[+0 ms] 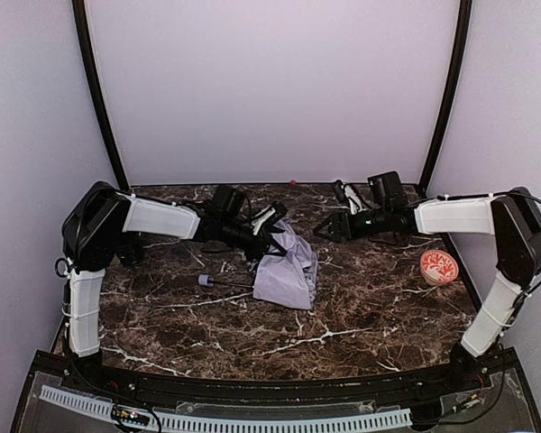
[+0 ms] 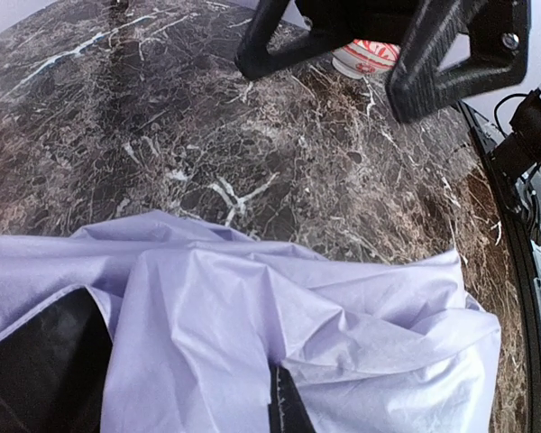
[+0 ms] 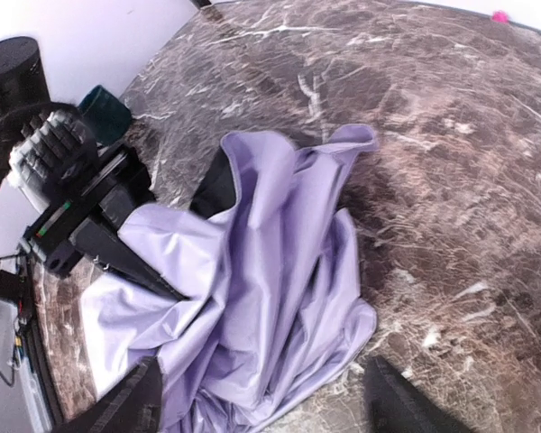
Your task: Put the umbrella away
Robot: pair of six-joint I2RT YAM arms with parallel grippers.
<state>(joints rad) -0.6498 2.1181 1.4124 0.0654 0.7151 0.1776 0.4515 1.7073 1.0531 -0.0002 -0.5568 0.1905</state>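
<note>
**Sprawling umbrella, one open pincer**

The umbrella (image 1: 287, 271) lies crumpled on the table (image 1: 370, 307), a little left of centre, with its handle (image 1: 205, 280) pointing left. The left pincer (image 1: 272, 236) sits in the fabric's left side, its tips buried. The right pincer (image 1: 323, 227) hovers nearby, wide open and empty.

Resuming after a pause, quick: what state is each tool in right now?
Left tool: tips buried in the umbrella fabric, so open or closed cannot be told.
Right tool: open, holding nothing.
</note>
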